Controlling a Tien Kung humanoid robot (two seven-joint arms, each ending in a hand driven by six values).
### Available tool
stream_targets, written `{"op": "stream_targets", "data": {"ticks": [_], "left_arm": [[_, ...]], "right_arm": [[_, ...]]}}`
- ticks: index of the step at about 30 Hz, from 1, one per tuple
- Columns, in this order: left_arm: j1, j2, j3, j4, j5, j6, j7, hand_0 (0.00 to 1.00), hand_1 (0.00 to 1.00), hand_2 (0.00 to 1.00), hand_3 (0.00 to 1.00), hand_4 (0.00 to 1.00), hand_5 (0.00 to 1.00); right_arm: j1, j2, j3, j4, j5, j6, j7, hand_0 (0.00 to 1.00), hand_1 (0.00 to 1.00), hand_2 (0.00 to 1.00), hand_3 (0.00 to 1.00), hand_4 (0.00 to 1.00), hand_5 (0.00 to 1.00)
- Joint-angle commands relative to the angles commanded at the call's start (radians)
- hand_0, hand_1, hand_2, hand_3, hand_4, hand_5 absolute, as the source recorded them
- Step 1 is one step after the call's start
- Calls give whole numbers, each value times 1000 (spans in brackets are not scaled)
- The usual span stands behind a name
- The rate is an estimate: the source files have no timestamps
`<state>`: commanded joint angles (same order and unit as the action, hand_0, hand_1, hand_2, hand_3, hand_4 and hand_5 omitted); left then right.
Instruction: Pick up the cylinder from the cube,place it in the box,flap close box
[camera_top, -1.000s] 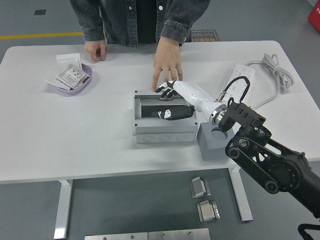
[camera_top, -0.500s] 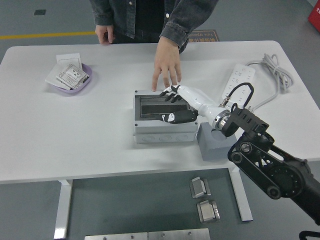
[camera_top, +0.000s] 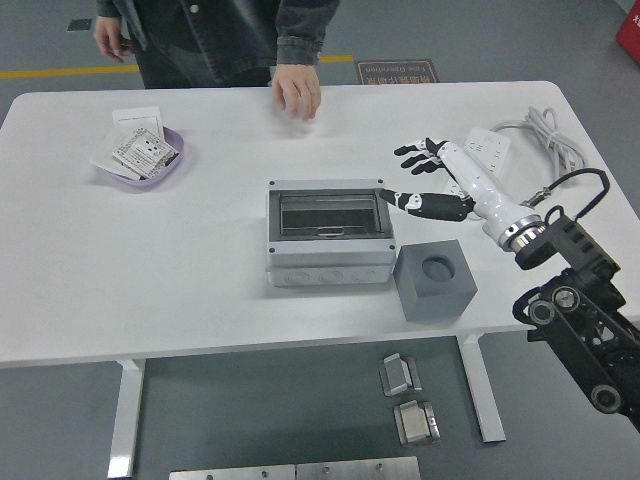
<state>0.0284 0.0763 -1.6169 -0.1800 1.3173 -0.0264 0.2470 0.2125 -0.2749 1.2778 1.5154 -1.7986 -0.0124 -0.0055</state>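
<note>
The right robot hand (camera_top: 425, 175) hovers with fingers spread, empty, right of the grey box (camera_top: 328, 233) on the counter (camera_top: 200, 280). The cube (camera_top: 435, 279) sits beside it; no cylinder visible.

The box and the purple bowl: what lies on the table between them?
Nothing: in the head view the white table is bare between the box and the bowl.

I could not read any text: the cards (camera_top: 138, 152) in the purple dish (camera_top: 172, 170) carried print too small to make out, and the floor sign (camera_top: 397, 71) stayed illegible.
</note>
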Motion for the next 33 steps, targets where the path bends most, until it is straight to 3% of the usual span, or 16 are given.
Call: {"op": "stream_targets", "data": {"ticks": [4,11,12,13,20,33], "left_arm": [[6,1,-2,0,1,-1,0,639,618,571,598,662,282],[15,-2,-7,0,-10,2,-2,639,617,570,598,662,282],[16,-3,-8,0,-12,3,-2,639,617,570,598,662,282],[16,-3,-8,0,-14,4,-3,639,618,570,597,662,282],[18,-5,-15,0,-16,10,-2,639,617,570,597,662,281],[26,-4,-31,0,-4,22,11,639,618,570,597,663,281]], "right_arm": [[-87,26,94,7,111,-40,92,676,625,659,745,920,517],[-170,83,194,-8,332,-46,210,689,627,634,735,920,469],[-173,88,200,-11,360,-45,217,689,627,634,735,920,469],[-176,92,206,-14,386,-43,223,667,643,634,717,888,271],[-186,103,247,-20,541,-39,239,680,659,658,705,881,261],[-186,105,283,-8,567,-40,242,681,653,658,698,885,278]]}}
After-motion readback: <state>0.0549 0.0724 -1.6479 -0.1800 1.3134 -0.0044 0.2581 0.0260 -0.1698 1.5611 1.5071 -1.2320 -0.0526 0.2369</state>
